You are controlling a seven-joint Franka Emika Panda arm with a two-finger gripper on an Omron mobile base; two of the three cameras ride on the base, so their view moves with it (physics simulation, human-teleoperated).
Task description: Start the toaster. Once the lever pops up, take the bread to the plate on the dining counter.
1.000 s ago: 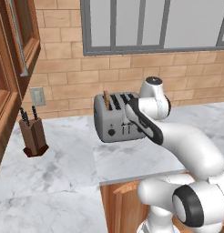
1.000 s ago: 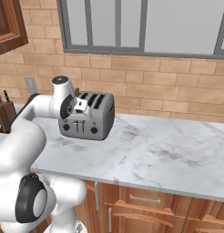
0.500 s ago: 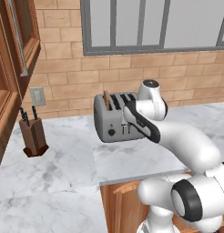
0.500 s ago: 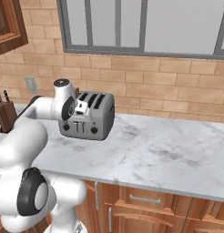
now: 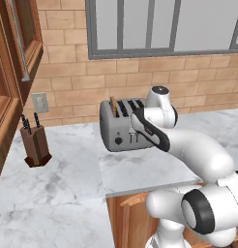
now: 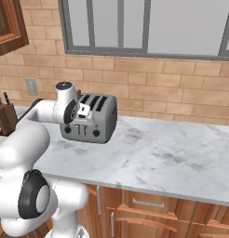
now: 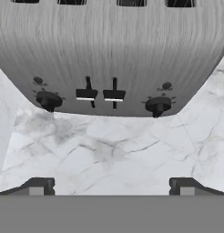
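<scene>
Toaster (image 5: 122, 128) sits centre of frame on marble bench (image 5: 67, 164), against brick wall. Bread (image 5: 112, 106) pokes up from leftmost slot. Hand (image 7: 112, 185) spread wide, holding nothing, parked right in front of toaster face, fingertips (image 7: 38, 186) at bottom corners of hand view. Sliders (image 7: 99, 94) mid-face, between two knobs. Knife block (image 5: 35, 143) far left.

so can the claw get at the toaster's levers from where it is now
Probably yes: the open claw faces the toaster front, and only bare marble counter lies between its tips and the two black levers.
</scene>
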